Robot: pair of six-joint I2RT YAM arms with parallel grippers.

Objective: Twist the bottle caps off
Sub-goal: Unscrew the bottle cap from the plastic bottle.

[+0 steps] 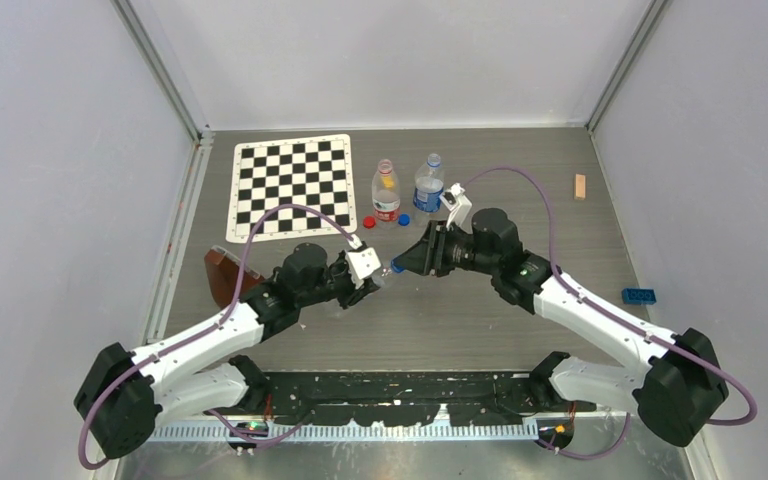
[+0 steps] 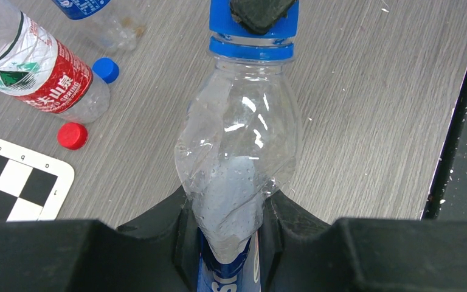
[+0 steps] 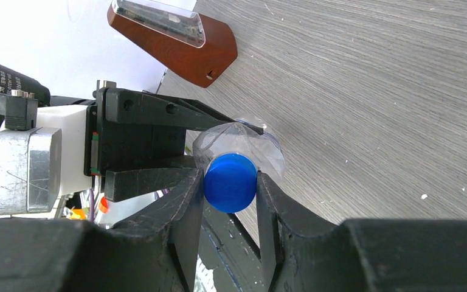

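From above, the left claw [image 1: 373, 284] grips the body of a bottle [image 1: 385, 276], which it holds on its side over the surface [image 1: 520, 160]. The right claw [image 1: 404, 265] meets the bottle's neck end. A red-labelled bottle [image 1: 386, 192] and a blue-labelled bottle [image 1: 427, 190] stand just behind. A loose red cap [image 1: 368, 222] and a loose blue cap [image 1: 403, 219] lie at their feet. The checkerboard [image 1: 290, 187], wooden block [image 1: 580, 186] and blue brick [image 1: 640, 295] lie well apart, out of the way.

The left wrist view shows the thin plastic crumpled in the grip. The hold probably needs to stop the bottle spinning without crushing it further.

In the right wrist view, the right claw's fingers pinch the blue cap [image 3: 230, 182] on both sides. The twist should run about the neck's axis, pads square, pulling away only once the thread lets go. The left claw sits close behind the cap, so room is tight. A brown stand [image 3: 176, 36] rests beyond, apart.
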